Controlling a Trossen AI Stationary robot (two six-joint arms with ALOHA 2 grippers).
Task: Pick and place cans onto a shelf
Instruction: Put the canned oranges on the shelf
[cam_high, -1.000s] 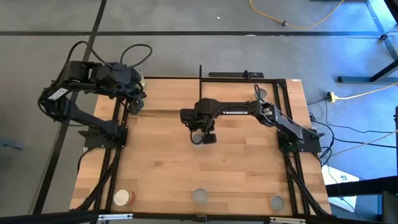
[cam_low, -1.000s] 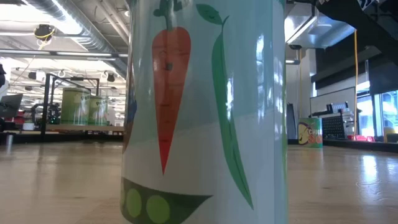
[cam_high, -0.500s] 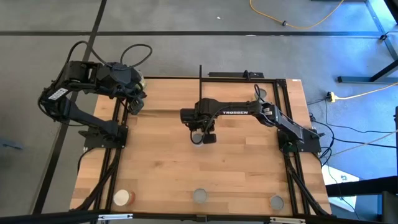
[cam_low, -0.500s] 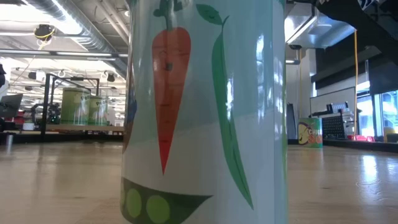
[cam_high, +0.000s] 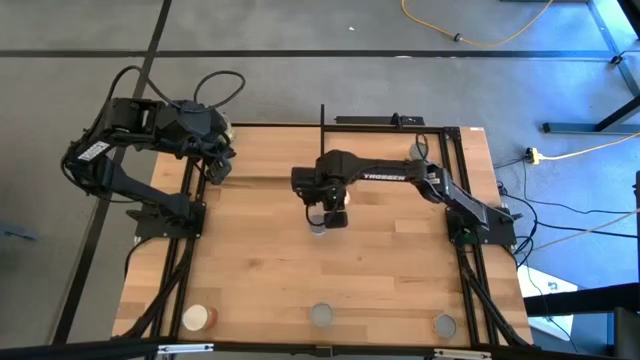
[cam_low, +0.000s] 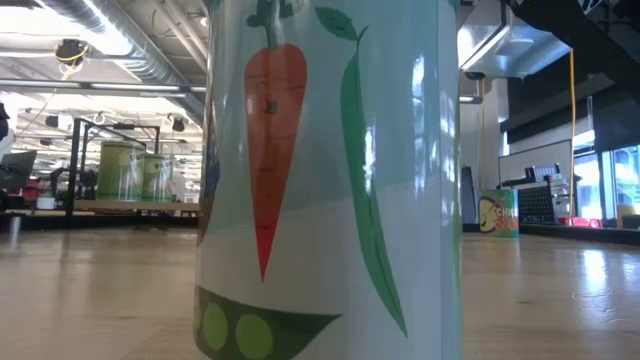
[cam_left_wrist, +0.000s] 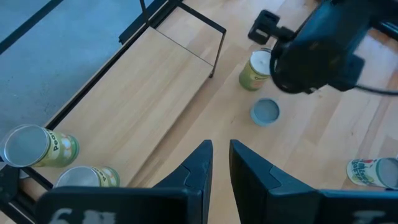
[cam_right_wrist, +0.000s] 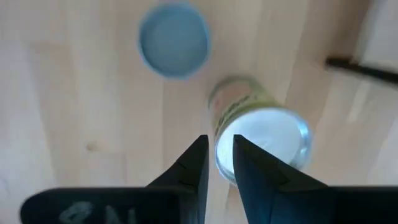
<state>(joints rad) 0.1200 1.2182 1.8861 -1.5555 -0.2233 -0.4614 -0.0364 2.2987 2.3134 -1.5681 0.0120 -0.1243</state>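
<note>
Standing upright at the middle of the table, the green-yellow can (cam_right_wrist: 261, 134) is the item nearest the right gripper (cam_right_wrist: 219, 144). In the right wrist view its silvery top sits in the lower centre of the frame, seen almost end-on, so its long axis runs vertical and in line with the camera. The can lies just past the fingertips and slightly toward the right finger, not squarely between them. The jaws stand parted by a narrow slit only and clasp nothing. A grey-blue can (cam_right_wrist: 174, 40) occupies the upper left of that frame, just beside the first and apart from it. In the high view the right gripper (cam_high: 330, 210) hangs at frame centre and hides the green-yellow can. The left gripper (cam_high: 215, 150) waits at the upper left of the table, well apart, so the right arm is judged the nearer for any grasp. The left wrist view supplies what the others lack: the shelf (cam_left_wrist: 143, 106) running from lower left to upper centre, two cans (cam_left_wrist: 37, 146) already on its near end, and its own fingers likewise a slit apart and empty. The low view is almost filled by one carrot-and-pea labelled can (cam_low: 330, 180) and shows no gripper. The right gripper is rising away from the green-yellow can.
</note>
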